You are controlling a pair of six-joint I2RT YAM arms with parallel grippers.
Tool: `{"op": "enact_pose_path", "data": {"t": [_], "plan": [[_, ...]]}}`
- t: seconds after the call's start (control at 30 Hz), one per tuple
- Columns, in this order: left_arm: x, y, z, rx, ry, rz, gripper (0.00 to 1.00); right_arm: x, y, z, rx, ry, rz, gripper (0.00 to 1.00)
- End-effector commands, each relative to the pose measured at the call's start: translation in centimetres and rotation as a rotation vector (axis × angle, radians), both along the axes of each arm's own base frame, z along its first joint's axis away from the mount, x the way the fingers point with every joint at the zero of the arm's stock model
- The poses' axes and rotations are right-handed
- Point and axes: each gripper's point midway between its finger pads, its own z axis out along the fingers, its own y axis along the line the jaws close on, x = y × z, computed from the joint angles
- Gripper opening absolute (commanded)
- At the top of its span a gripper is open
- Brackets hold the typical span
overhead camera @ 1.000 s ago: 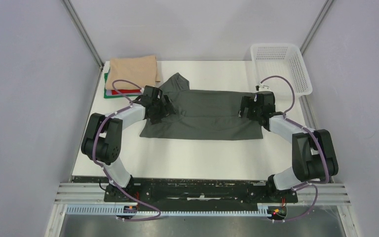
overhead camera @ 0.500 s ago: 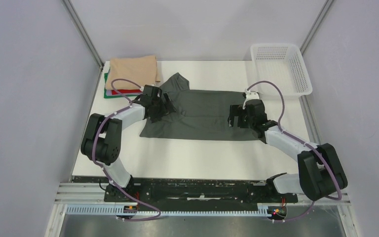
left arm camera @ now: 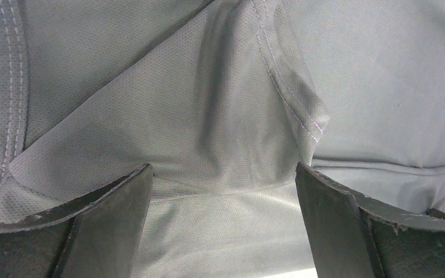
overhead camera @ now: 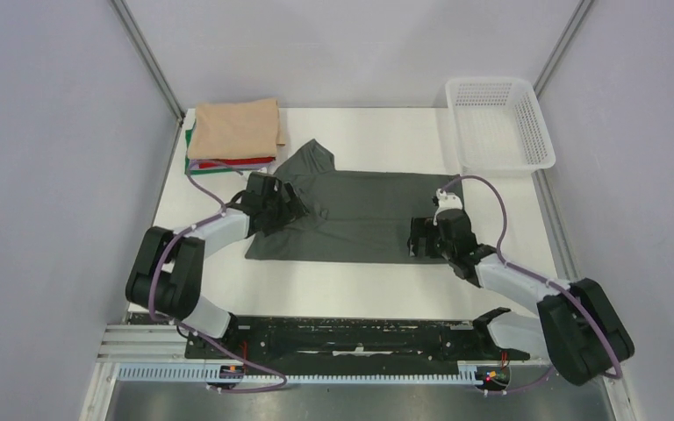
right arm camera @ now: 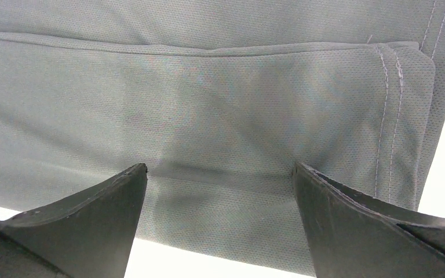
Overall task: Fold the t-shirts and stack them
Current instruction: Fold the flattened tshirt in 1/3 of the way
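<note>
A dark grey t-shirt (overhead camera: 360, 215) is laid across the middle of the bench (overhead camera: 360, 289). The left jaws are spread over its sleeve end, the right jaws over its hem. Folded shirts (overhead camera: 235, 130) are stacked at the far-left corner.

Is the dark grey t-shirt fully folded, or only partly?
Partly folded: the grey t-shirt lies in a long doubled strip, one sleeve sticking out.
</note>
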Motion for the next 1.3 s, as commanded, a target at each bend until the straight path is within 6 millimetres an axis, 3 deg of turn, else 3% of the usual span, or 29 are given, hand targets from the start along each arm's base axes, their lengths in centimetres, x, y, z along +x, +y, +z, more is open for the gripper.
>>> {"op": "enact_pose_path", "data": {"t": [0.0, 0.13, 0.23, 0.5, 0.87, 0.93, 1.0, 1.1, 1.27], "plan": [[-9.7, 1.5, -4.3, 0.047, 0.270, 0.036, 1.00, -8.1, -1.8, -4.5, -0.031, 0.247, -0.008, 0.98], [-14.1, 2.1, -4.0, 0.074, 0.301, 0.056, 1.00, -11.5, -1.6, -4.7, -0.012, 0.309, 0.037, 0.98], [-16.1, 3.2, -3.5, 0.097, 0.287, 0.095, 1.00, -13.3, -1.7, -4.6, 0.004, 0.335, 0.035, 0.98], [-14.8, 3.2, -0.7, 0.057, 0.143, 0.100, 1.00, -16.6, 0.0, -3.8, 0.108, 0.407, 0.112, 0.98], [-13.9, 4.5, -0.1, 0.130, 0.105, 0.122, 1.00, -19.1, 1.8, -1.9, 0.198, 0.489, 0.215, 0.98], [-13.6, 4.6, 0.2, 0.140, 0.095, 0.121, 1.00, -18.6, 1.5, -1.6, 0.178, 0.467, 0.209, 0.98], [-13.3, 4.3, 1.0, 0.136, 0.080, 0.107, 1.00, -16.9, 1.2, -0.6, 0.145, 0.399, 0.182, 0.98], [-12.6, 4.1, 3.2, 0.125, 0.030, 0.095, 1.00, -13.3, 1.5, 2.7, 0.126, 0.255, 0.149, 0.98], [-10.3, 3.5, 8.8, 0.097, -0.110, 0.076, 1.00, -8.8, 3.5, 8.9, 0.180, 0.041, 0.173, 0.98]]}}
